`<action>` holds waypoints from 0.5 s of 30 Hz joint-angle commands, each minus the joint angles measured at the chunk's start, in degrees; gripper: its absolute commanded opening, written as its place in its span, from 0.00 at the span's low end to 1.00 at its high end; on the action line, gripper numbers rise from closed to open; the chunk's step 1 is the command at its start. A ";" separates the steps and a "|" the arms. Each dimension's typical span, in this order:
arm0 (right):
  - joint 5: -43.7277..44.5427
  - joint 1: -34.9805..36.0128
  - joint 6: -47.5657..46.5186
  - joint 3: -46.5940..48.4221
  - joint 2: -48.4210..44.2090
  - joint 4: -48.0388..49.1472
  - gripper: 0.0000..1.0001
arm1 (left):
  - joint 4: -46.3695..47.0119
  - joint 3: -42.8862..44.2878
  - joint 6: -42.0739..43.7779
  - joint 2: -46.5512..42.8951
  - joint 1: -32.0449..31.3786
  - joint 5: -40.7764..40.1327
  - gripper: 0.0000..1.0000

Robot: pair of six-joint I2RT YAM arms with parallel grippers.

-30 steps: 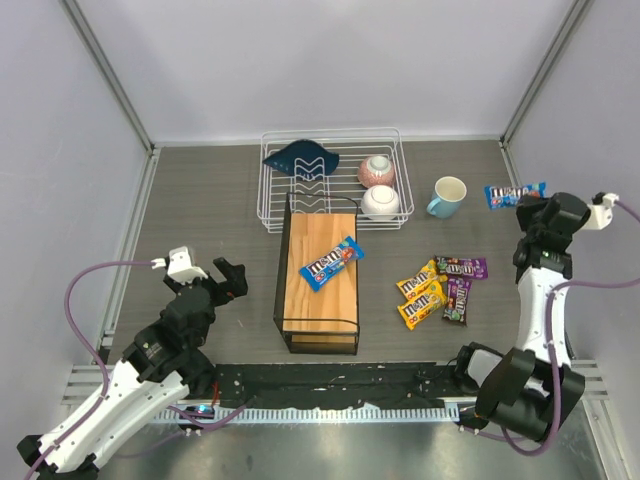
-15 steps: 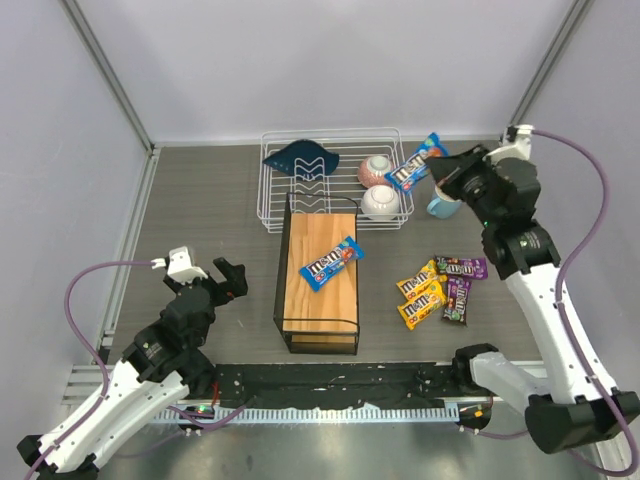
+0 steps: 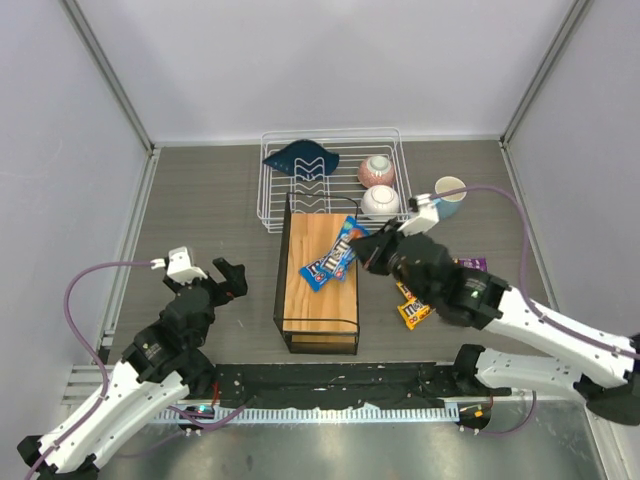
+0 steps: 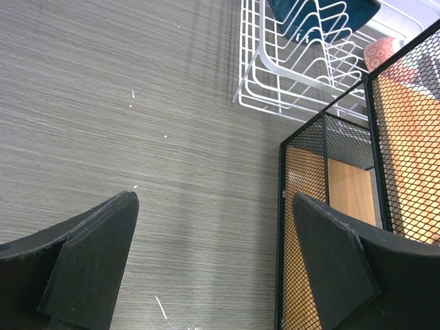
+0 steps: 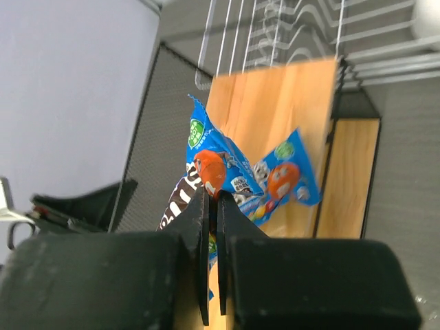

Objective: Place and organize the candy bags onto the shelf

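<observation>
The shelf point(image 3: 318, 300), a black frame with a wooden top, stands mid-table. One blue candy bag point(image 3: 322, 270) lies on its top. My right gripper point(image 3: 366, 246) is shut on a second blue candy bag point(image 3: 350, 234) and holds it over the shelf's far right part. In the right wrist view the held bag point(image 5: 218, 159) hangs above the lying one point(image 5: 289, 180). A yellow bag point(image 3: 412, 316) and a purple one point(image 3: 474, 265) lie right of the shelf, partly hidden by my right arm. My left gripper point(image 3: 226, 280) is open and empty, left of the shelf point(image 4: 328, 172).
A white wire dish rack point(image 3: 330, 205) stands behind the shelf, holding a dark blue item point(image 3: 303, 158), a pink bowl point(image 3: 376, 170) and a white bowl point(image 3: 380, 202). A light blue mug point(image 3: 450, 190) stands to its right. The rack also shows in the left wrist view point(image 4: 289, 75).
My right arm has swung from the far right edge, past the mug, to above the shelf, carrying the blue bag. The left arm has not moved.
</observation>
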 commanded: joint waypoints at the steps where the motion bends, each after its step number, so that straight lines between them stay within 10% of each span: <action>1: 17.19 9.72 6.11 -0.71 3.82 2.20 0.01 | 1.01 1.26 0.09 0.10 -0.10 -0.68 1.00; 8: 27.73 21.85 12.62 -0.01 10.06 -0.60 0.01 | 1.10 0.65 0.01 -0.95 -0.19 -0.77 1.00; 15: 36.17 25.90 14.37 0.61 6.99 -5.60 0.42 | 1.45 0.56 0.09 -0.16 -0.19 -0.77 1.00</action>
